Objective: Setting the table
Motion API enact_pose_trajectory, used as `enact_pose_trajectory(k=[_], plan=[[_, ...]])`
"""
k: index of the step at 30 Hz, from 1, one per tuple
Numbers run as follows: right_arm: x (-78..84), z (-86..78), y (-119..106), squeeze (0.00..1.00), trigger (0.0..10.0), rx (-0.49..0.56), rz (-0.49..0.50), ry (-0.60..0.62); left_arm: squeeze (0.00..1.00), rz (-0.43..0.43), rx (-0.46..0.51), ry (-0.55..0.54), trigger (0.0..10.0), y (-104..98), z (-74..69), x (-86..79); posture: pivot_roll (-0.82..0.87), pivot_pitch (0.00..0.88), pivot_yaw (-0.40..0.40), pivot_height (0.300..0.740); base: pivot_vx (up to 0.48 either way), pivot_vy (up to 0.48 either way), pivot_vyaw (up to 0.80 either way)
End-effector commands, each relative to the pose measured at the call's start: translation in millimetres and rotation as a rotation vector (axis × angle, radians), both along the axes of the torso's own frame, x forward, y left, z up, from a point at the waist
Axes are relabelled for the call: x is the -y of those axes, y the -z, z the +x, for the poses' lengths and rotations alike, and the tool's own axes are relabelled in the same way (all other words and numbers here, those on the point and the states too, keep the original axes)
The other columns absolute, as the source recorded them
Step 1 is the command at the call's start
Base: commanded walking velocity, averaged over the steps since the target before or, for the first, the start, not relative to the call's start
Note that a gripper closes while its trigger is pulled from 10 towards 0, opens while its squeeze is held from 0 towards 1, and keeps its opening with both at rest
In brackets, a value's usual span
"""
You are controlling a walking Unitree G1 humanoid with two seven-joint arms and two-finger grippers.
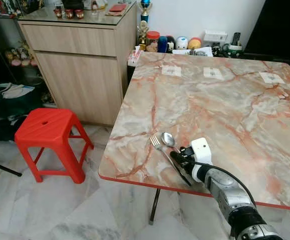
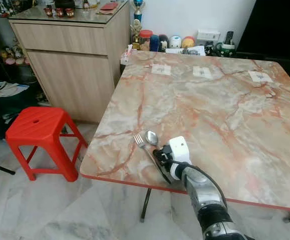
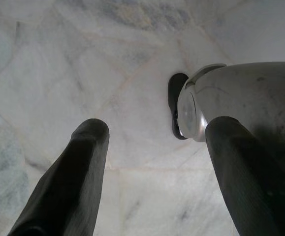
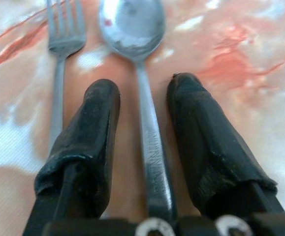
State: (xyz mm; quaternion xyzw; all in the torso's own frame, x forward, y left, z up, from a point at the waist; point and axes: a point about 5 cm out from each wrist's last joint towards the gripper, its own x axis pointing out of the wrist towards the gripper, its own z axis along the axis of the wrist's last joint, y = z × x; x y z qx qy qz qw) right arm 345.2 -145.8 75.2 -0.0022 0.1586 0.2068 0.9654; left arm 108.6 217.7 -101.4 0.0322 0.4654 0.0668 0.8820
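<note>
At table [image 1: 225,100] front edge | right tool [image 4: 141,105] parted astride spoon [image 4: 132,22] | fork [image 4: 63,29] beside

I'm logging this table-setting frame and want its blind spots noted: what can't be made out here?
- Spoon and fork handle ends: out of sight in the right wrist view.
- White cards on the table: print too small, eye views.
- Sideboard top: cut by the upper edge.
- Left claw: hangs idle over floor.

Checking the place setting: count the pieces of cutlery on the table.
2. A fork and a spoon lie side by side near the table's front edge; the right gripper's open fingers straddle the spoon's handle.
</note>
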Motion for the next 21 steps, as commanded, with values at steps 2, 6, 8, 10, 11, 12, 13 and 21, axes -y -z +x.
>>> enact_pose_trajectory(k=[2,6,8,10,11,12,13,21], plan=[[4.3,4.3,-8,0.00,10.0,0.049,0.032,0.056,0.00,-0.013,-0.041,0.002,10.0,4,-9.8,1.5,0.07,0.117,-0.031,0.740,0.000,0.000,0.00],[3.5,7.2,-17,0.00,10.0,0.096,0.053,0.059,0.00,-0.013,-0.042,0.002,10.0,4,-9.7,1.7,0.07,0.117,-0.030,0.740,0.000,0.000,0.00],[2.7,8.2,-21,0.00,10.0,0.110,0.059,0.056,0.00,-0.012,-0.042,0.002,10.0,4,-9.5,1.6,0.07,0.117,-0.031,0.740,0.000,0.000,0.00],[1.1,9.0,-25,0.00,10.0,0.130,0.069,0.047,0.00,-0.012,-0.042,0.002,10.0,4,-9.4,1.6,0.07,0.117,-0.031,0.740,0.000,0.000,0.00],[-0.7,9.6,-29,0.00,10.0,0.149,0.086,0.038,0.00,-0.012,-0.042,0.002,10.0,4,-9.4,1.6,0.07,0.116,-0.031,0.740,0.000,0.000,0.00],[-2.0,10.0,-32,0.00,10.0,0.162,0.099,0.033,0.00,-0.012,-0.042,0.001,10.0,4,-9.4,1.6,0.07,0.116,-0.031,0.740,0.000,0.000,0.00],[-4.2,10.3,-35,0.00,10.0,0.179,0.113,0.021,0.00,-0.012,-0.042,0.001,10.0,4,-9.3,1.5,0.07,0.115,-0.031,0.740,0.000,0.000,0.00],[-23.2,8.1,-46,0.00,10.0,0.220,0.130,-0.093,0.00,-0.012,-0.042,0.001,10.0,3,-9.4,1.4,0.07,0.115,-0.032,0.740,0.000,0.000,0.00]])
